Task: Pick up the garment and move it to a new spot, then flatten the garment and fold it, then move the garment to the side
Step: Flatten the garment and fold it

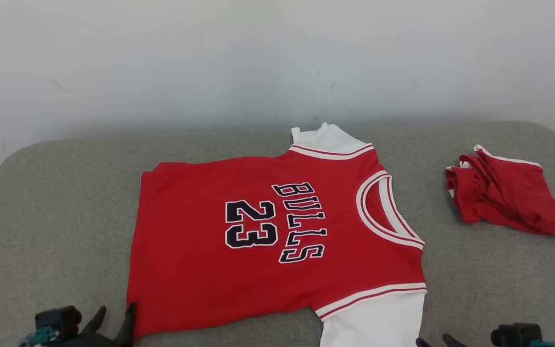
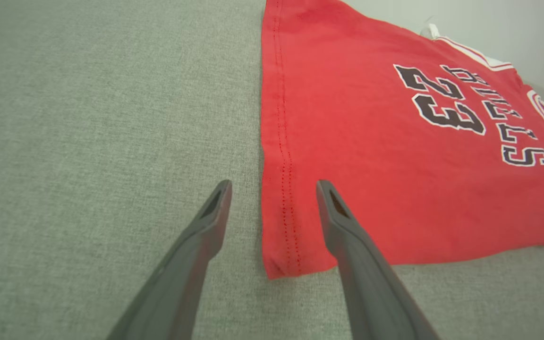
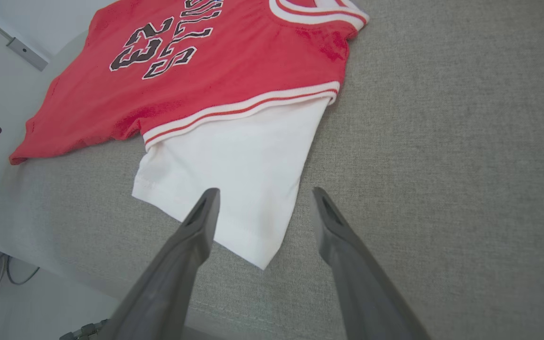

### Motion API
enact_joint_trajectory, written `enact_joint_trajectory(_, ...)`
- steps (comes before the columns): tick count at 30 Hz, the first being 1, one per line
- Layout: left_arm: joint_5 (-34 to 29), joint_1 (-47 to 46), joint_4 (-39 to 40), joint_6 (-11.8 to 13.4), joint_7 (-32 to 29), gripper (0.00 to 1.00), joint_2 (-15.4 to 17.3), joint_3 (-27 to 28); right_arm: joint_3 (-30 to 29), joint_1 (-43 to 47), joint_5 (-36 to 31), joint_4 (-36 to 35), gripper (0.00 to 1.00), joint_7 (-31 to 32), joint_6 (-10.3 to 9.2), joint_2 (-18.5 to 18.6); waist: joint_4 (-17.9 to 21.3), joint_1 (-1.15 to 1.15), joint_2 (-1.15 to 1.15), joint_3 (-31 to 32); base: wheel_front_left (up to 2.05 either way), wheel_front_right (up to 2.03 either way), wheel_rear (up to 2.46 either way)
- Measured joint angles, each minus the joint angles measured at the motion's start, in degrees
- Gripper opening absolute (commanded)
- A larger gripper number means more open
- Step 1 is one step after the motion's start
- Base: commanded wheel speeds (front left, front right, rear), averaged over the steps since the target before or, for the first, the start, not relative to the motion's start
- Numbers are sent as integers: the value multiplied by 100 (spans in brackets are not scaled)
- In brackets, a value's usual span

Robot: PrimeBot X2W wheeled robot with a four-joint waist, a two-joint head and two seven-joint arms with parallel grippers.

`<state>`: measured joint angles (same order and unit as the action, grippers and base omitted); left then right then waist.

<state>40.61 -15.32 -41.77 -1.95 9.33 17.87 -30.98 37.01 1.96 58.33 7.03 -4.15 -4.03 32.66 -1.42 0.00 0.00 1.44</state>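
the garment (image 1: 258,241), a red jersey with white sleeves, lies spread out face up in the middle of the grey padded surface (image 1: 56,217). its hem is toward the robot's left and its collar toward the right. a second red garment (image 1: 504,197) sits bunched well apart at the far right (it looks to be no part of this step).

the left jaws stand spread wide and pinch nothing. in the left wrist view the near hem corner (image 2: 279,264) lies between the two dark fingers (image 2: 206,226), one over bare grey and the other over red cloth. whether either tip touches the fabric cannot be told. the right jaws are spread as well and empty, and they straddle the corner of the near white sleeve (image 3: 253,212).

the cloth lies smooth, with only slight ripples near the armhole, so the flattening looks about done and the fold seems to be the step in hand. the next move probably calls for both jaws to come down and close on the near edge, left on the hem corner and right on the sleeve. they would need to catch both layers rather than the top one alone. the two arms would then lift together and carry that edge toward the far side, keeping it level so the fold falls straight.
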Motion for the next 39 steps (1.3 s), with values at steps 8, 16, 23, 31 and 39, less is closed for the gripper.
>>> enact_joint_trajectory(8,18,109,512,190,338,100,38,174,-571,2,196,-510,100,-404,-10,260,15,0,0,29,0,0,0)
enact_joint_trajectory(16,-18,289,1291,532,501,100,0,570,-976,-248,-169,-688,100,-913,-201,-4,58,0,0,54,0,0,0)
enact_joint_trajectory(23,-131,604,1823,705,508,100,25,783,-1288,-386,-623,-637,100,-1006,-277,-118,154,0,0,70,0,0,0)
enact_joint_trajectory(31,-444,1167,2518,825,508,100,32,1065,-1789,-203,-1083,-597,100,-1033,-311,-210,305,0,0,75,0,0,0)
enact_joint_trajectory(39,-869,1540,3054,899,509,100,24,1210,-2719,405,-1726,-732,100,-1047,-312,-761,437,0,0,56,0,0,0)
